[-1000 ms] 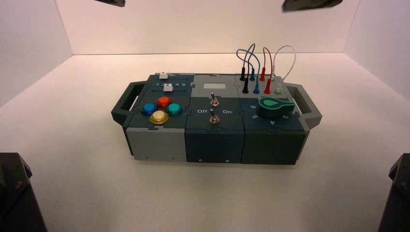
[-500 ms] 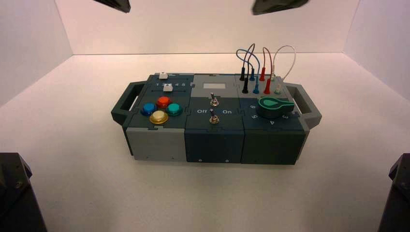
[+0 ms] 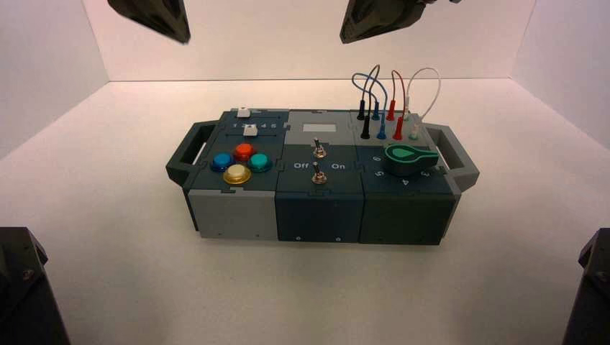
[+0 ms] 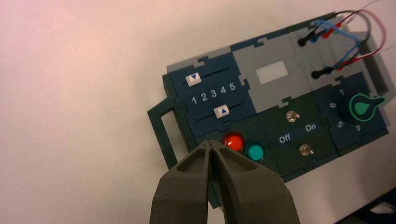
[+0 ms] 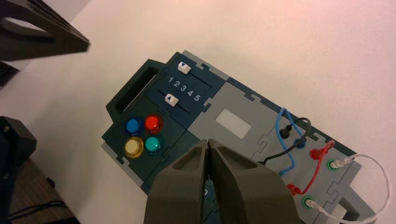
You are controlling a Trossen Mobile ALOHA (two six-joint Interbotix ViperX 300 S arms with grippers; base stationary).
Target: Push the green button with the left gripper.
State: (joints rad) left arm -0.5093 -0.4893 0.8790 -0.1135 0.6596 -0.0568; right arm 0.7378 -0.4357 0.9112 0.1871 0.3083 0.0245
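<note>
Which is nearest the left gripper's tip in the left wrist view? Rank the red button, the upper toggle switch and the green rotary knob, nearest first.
From the left gripper in the left wrist view:
1. Red button, on the box's left part.
2. Upper toggle switch, middle part.
3. Green rotary knob, right part.

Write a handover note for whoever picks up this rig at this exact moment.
Left gripper: shut, empty, above the box's left side, not touching it.
Right gripper: shut, empty, above the middle of the box.
Green button: left section of the box, right of the blue button, beside the red and yellow ones.
Done: no contact with the green button now.
Left: bring the left gripper down and push it.
</note>
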